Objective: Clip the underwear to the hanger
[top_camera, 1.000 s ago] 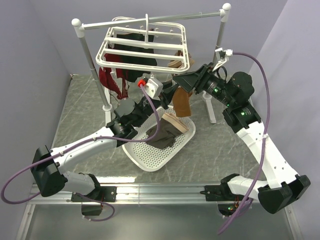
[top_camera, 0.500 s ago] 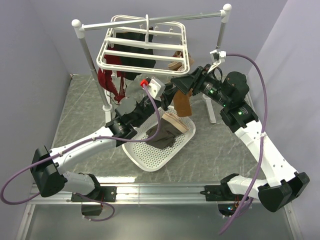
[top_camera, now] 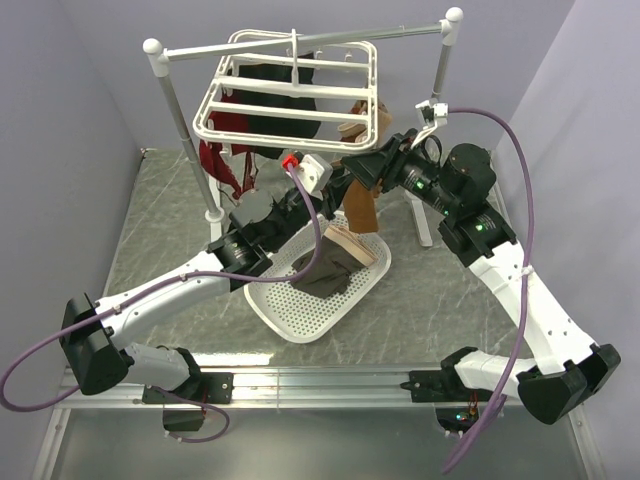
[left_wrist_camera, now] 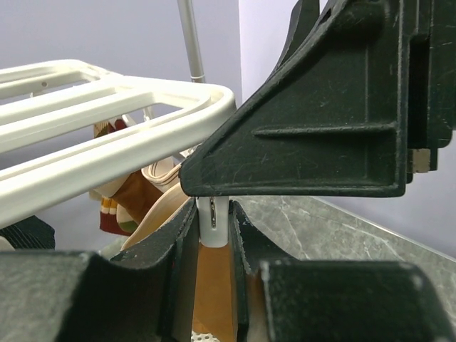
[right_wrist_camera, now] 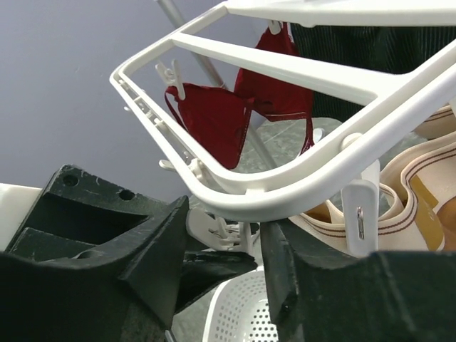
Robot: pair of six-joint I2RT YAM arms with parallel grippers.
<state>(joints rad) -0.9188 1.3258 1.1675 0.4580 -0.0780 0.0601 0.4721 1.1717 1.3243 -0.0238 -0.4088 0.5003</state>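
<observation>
The underwear (top_camera: 325, 270), dark with a pale beige waistband, lies loose in the white basket (top_camera: 290, 325), with neither gripper on it. The hanger (top_camera: 290, 85), a white frame, hangs from the rail, and both grippers meet under its near right corner. My left gripper (left_wrist_camera: 212, 214) is shut on a small white clip (left_wrist_camera: 213, 222); orange-brown cloth (left_wrist_camera: 210, 285) hangs right below that clip. My right gripper (right_wrist_camera: 224, 228) stands open just under the frame's edge (right_wrist_camera: 285, 196). The same white clip (right_wrist_camera: 228, 231) is between its fingers. In the top view the left gripper (top_camera: 335, 195) sits below the right gripper (top_camera: 358, 165).
A grey rail (top_camera: 300, 38) on two white posts (top_camera: 185, 130) carries the frame. A red lacy garment (top_camera: 222, 160), a dark one (top_camera: 275, 120) and an orange-brown one (top_camera: 362, 205) hang from it. The basket stands on the grey marbled table (top_camera: 450, 290) between the arms.
My right gripper has barely moved, and its jaws have narrowed. The frame's near right corner has sunk a little. The left gripper keeps its hold.
</observation>
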